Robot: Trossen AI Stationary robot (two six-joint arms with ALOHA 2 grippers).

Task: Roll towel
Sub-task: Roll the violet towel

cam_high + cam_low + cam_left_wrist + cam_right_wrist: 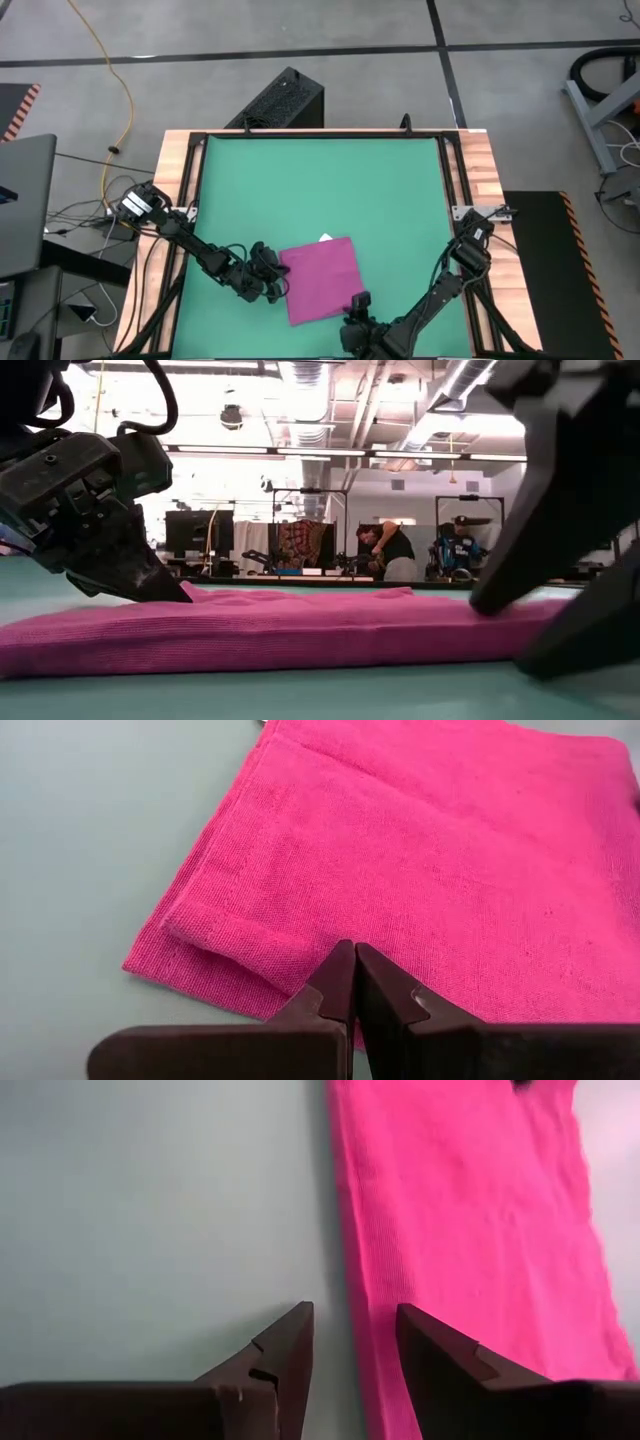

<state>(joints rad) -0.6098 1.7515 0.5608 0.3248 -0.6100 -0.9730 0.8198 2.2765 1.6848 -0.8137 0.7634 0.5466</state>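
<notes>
Towel (322,278) lies flat on the green mat (320,185), near the front edge of the table (176,170), white tag (326,238) at its far edge. It isn't rolled yet, so I judge we're at the first grab.

Left tool (274,283) sits at the towel's left edge. In its wrist view the fingers (335,982) are pressed tight together w/ tips resting on the cloth; I see no fabric pinched between them.

Right tool (357,303) is at the towel's front-right corner, fingers (285,1345) a small way apart, straddling the long edge, nothing gripped.

How I'd run this step:
- Open the left tool first. Shut tips will only push the cloth and bunch it.
- Both tools should take the same edge, so the roll starts straight.
- Get one finger under the hem, pinch shallow. The mat is smooth, so the cloth prob. slides if dragged.
- Lift low, fold the edge over, then roll w/ even speed on both sides. An uneven pull likely skews it into a cone.
</notes>
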